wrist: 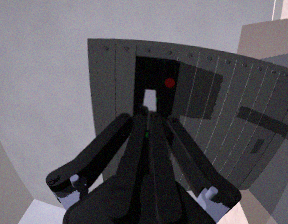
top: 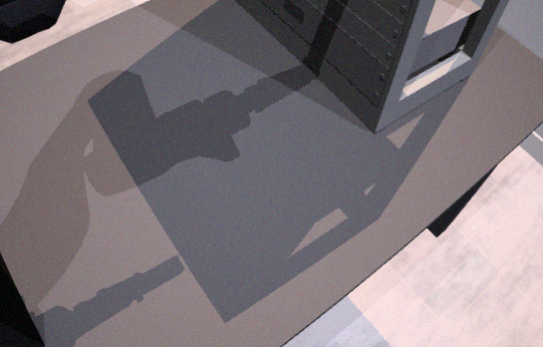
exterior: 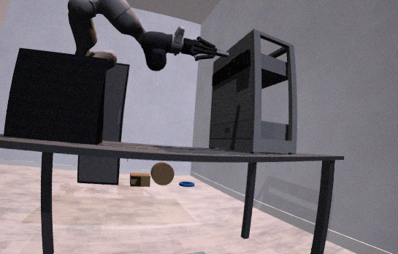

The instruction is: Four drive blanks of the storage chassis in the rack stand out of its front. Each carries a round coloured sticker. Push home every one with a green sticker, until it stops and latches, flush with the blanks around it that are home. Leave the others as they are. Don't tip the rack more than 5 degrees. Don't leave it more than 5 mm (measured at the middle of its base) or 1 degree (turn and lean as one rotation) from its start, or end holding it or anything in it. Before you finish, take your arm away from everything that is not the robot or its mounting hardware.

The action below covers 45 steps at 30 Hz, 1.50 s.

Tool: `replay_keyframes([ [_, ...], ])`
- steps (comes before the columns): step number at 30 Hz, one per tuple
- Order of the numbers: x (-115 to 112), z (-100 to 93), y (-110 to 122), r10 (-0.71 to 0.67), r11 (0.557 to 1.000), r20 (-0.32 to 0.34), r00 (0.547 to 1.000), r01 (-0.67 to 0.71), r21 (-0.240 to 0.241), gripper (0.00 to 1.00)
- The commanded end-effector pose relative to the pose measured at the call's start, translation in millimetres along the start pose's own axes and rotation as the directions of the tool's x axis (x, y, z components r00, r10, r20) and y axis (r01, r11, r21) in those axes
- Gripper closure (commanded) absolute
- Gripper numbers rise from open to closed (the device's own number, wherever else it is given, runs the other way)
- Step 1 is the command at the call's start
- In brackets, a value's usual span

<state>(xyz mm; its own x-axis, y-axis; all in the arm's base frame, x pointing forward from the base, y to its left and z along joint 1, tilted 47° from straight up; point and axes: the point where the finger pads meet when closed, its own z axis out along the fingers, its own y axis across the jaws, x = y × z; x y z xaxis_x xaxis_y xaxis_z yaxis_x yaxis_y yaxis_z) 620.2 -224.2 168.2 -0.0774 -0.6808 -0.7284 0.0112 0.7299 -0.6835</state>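
Note:
The grey rack (exterior: 254, 91) (top: 407, 75) stands at the far right of the table (exterior: 148, 151) (top: 486, 130). The black storage chassis (exterior: 228, 70) (wrist: 155, 72) sits high in the rack's front. In the wrist view a blank with a red sticker (wrist: 169, 83) shows at the upper left of the chassis. No green sticker shows clearly there; my fingers cover the area below the red one. My gripper (exterior: 224, 55) (wrist: 149, 97) is shut and empty, with its tips short of the chassis front. It is out of the top view; only its shadow falls on the table.
A big black box (exterior: 53, 96) stands on the table's left end, beside the arm's base. On the floor behind lie a brown box (exterior: 139, 179), a round disc (exterior: 162, 174) and a blue ring (exterior: 186, 184). A wall is close behind the rack.

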Motion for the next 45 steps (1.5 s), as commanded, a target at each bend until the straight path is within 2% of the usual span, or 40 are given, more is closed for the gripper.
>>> replay_keyframes([
  [1, -1.8, 2.3, 3.9, 0.001, 1.0, 0.024, 1.0, -0.001, -0.014, 1.0],
  [6, -1.2, 3.7, 3.9, 0.001, 1.0, 0.024, 1.0, -0.001, -0.014, 1.0],
  [10, -1.6, 22.2, 4.1, 0.001, 1.0, 0.024, 1.0, -0.001, -0.014, 1.0],
  [12, -1.6, 22.2, 4.1, 0.001, 1.0, 0.024, 1.0, -0.001, -0.014, 1.0],
  [15, -2.0, 37.5, 4.3, 0.001, 1.0, 0.024, 1.0, -0.001, -0.014, 1.0],
  [17, -2.1, 41.3, 4.4, 0.001, 1.0, 0.024, 1.0, -0.001, -0.014, 1.0],
  [45, -2.1, 41.5, 4.4, 0.001, 1.0, 0.024, 1.0, -0.001, -0.014, 1.0],
])
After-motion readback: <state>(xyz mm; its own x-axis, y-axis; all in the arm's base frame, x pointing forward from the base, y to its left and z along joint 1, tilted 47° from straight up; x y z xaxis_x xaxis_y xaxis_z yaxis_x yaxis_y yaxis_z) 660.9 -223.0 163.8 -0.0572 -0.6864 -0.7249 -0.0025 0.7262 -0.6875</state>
